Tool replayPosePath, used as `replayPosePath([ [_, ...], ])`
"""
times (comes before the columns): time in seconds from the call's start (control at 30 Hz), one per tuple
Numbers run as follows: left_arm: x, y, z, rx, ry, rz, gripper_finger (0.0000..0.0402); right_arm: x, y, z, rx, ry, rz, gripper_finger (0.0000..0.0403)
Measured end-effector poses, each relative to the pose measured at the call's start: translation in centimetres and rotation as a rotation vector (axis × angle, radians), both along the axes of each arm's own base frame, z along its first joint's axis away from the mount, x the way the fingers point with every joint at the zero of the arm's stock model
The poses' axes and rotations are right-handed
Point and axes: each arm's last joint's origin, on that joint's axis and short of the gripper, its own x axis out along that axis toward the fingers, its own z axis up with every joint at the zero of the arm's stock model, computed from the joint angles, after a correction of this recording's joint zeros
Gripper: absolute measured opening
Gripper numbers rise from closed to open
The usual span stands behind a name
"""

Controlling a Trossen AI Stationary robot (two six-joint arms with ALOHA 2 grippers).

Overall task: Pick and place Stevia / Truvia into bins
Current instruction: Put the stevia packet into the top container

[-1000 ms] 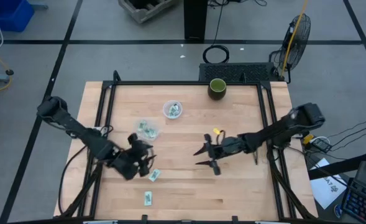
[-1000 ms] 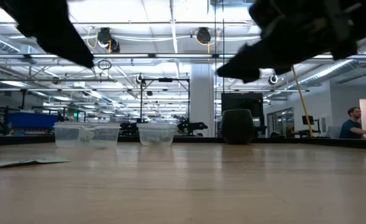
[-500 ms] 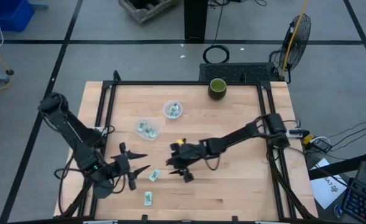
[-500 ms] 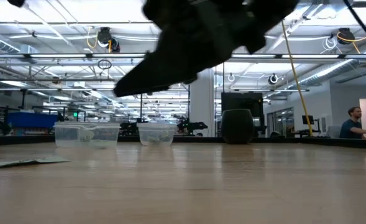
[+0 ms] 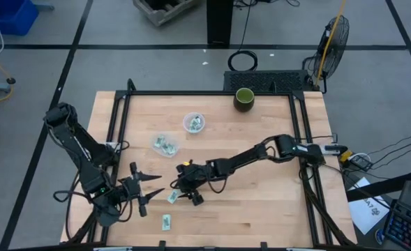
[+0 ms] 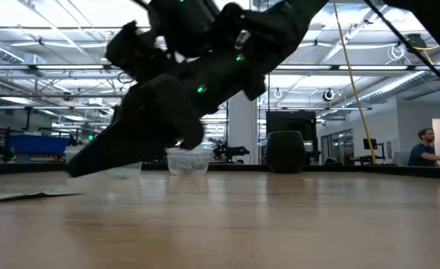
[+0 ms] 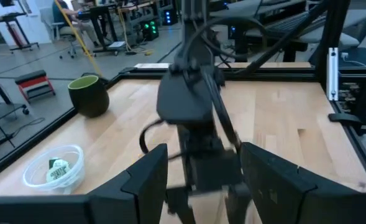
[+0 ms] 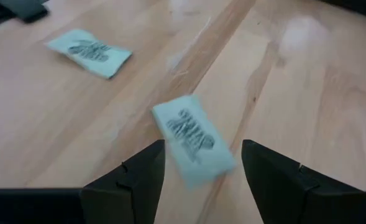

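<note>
A white-and-green Stevia sachet (image 5: 173, 197) lies flat on the wooden table, and it is the nearer sachet (image 8: 192, 140) in the right wrist view. My right gripper (image 5: 184, 194) is open just above it, with fingers (image 8: 139, 174) standing on either side without touching. A second sachet (image 5: 166, 222) lies closer to the near edge (image 8: 89, 51). My left gripper (image 5: 149, 189) is open, empty, and just left of the first sachet. The round cup (image 5: 194, 123) and the clear tub (image 5: 165, 145) each hold sachets.
A dark green cup (image 5: 244, 99) stands at the far edge. A black frame rail (image 5: 121, 118) runs round the tabletop. The two grippers are close together near the table's near-left part. Bare wood lies to the right of centre (image 5: 261, 202). A person sits far off (image 6: 426, 146).
My right gripper has swept from the table's centre-right toward its left and near side, coming down over the sachet. My left gripper has drawn back from beside the tub toward the near-left corner.
</note>
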Motion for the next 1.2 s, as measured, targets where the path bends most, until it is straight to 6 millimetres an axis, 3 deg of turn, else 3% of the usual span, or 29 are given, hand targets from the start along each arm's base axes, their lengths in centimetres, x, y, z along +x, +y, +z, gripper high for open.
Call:
replayPosePath([
  [0.43,0.1,0.0,0.1,0.0,-0.011,0.012,0.0209,1.6,-0.1,-2.2,0.01,0.066,-0.029,0.0195],
  [0.7,0.1,0.0,0.1,-0.002,-0.012,0.012,0.0209,1.6,-1.4,-2.5,0.044,0.116,-0.067,0.0116],
  [0.87,0.1,0.0,0.1,-0.006,-0.012,0.011,0.0209,1.7,-1.6,-2.0,0.044,0.099,-0.079,0.0071],
  [1.1,0.1,0.0,0.1,-0.011,-0.011,0.006,0.0209,1.1,-2.3,0.5,0.013,0.116,-0.087,0.0046],
  [1.2,0.1,0.0,0.1,-0.013,-0.009,0.004,0.0209,1.0,-3.0,2.5,0.012,0.099,-0.098,0.0043],
])
